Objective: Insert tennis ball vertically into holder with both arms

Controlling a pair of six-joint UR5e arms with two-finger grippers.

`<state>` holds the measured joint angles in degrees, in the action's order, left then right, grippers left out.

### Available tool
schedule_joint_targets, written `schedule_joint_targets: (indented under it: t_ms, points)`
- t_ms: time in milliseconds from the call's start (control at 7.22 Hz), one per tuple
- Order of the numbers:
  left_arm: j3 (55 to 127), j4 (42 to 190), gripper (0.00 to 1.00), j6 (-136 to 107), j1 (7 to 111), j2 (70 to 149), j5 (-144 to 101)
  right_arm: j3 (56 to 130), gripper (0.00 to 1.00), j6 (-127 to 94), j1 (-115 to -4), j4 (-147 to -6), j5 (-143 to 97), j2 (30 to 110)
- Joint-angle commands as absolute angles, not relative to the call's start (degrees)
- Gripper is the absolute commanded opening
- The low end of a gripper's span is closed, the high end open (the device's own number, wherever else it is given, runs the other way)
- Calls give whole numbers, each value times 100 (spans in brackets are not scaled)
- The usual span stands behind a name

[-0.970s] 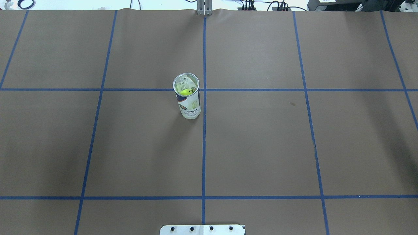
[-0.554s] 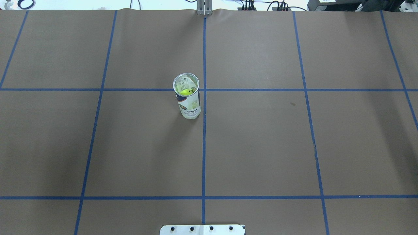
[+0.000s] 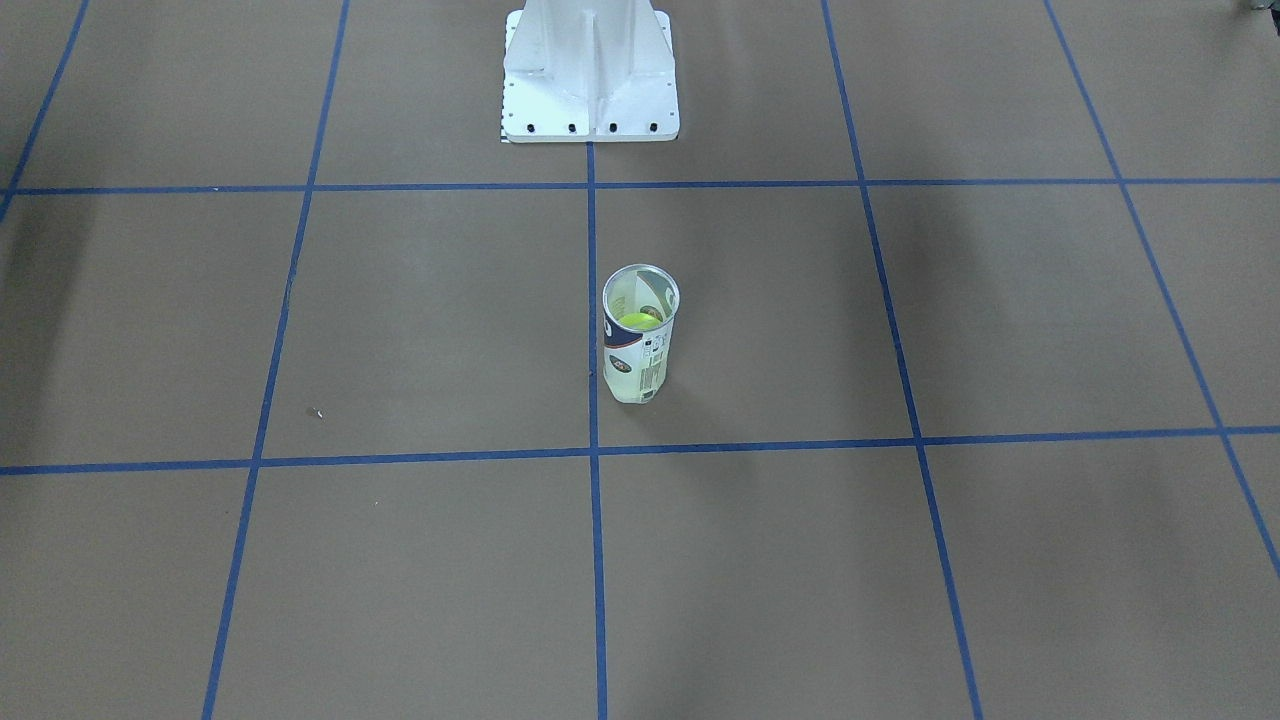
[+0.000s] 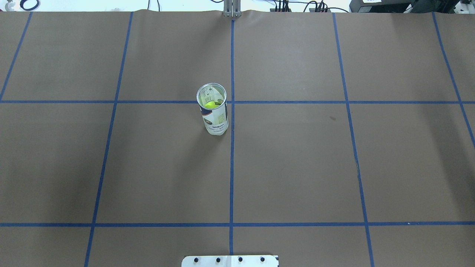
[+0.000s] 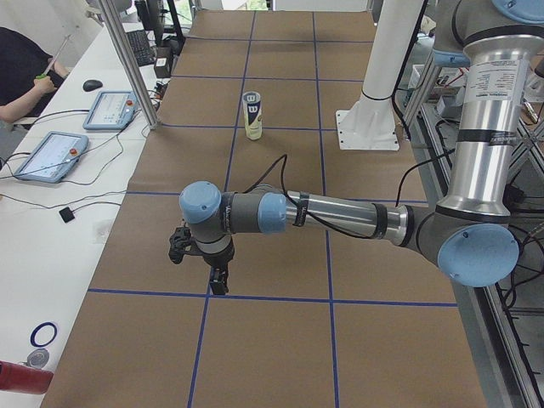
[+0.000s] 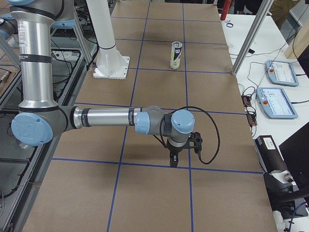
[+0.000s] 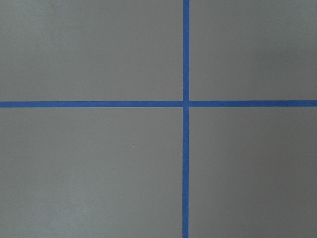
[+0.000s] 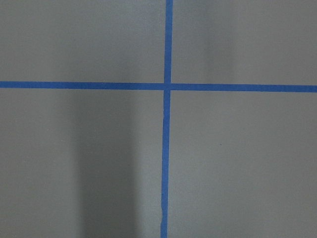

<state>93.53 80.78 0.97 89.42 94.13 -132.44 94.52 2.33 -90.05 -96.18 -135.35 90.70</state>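
Holder first: the clear plastic cylindrical tennis-ball can with the navy-and-white label [image 4: 213, 118] stands upright on my brown paper-covered desk [image 4: 297, 167]. In the overhead view it is just left of the centre blue tape line [image 4: 231, 167], at a far cross line. Through its open mouth I see the yellow-green tennis ball [image 4: 210, 104] inside. Both arms are well apart from the can, out toward the desk's ends. The left silver-tube arm [image 5: 340, 217] reaches low over the paper with its wrist pointing down near a tape crossing, and the right silver-tube arm [image 6: 106, 117] does likewise at the other end. Their black jaws show only in the side views, so I cannot tell whether either pair is spread or pressed together. Each wrist camera gives me only paper and a tape crossing. The white metal pedestal base [image 3: 590, 70] sits on the centre line at the robot's edge.
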Motion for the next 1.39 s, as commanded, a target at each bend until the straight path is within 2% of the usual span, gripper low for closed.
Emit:
schedule_joint_targets:
  t_ms: [0,1247]
  points:
    - [9352,8077,100,97,8938,9413,-13245,9457,99,246,-9009,-9615,-13526,9070]
    - [9272,8086,100,97,8938,9404,-13254,9475,99,237,-9035,-9615,-13526,9035]
